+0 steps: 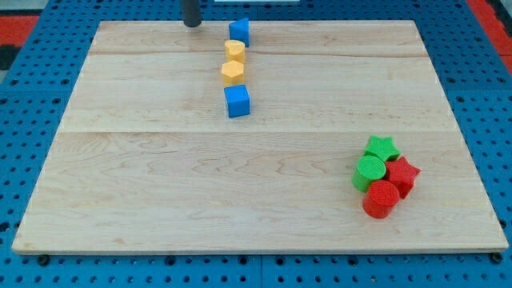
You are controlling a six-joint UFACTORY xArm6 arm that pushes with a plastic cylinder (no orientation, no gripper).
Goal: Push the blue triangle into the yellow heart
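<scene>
Wooden worktop (160, 184) on blue perforated base (24, 104); dark rod entering at view's top, my tip (192, 25) at worktop's top edge, left of block column, apart from every block; tool just a bare rod, nothing to spread, press together or pinch; column of four blocks near top centre: blue triangle (239, 32) topmost, right of my tip with a clear gap; yellow heart (234, 52) just below it, touching or nearly so, cannot tell which; second yellow block (233, 74), roughly hexagonal, touching heart from below; blue cube (238, 102) lowest, just beside that yellow block; well apart at view's lower right, tight cluster: green star (382, 148), green cylinder (370, 171), red star (402, 175), red cylinder (381, 199), all touching neighbours
</scene>
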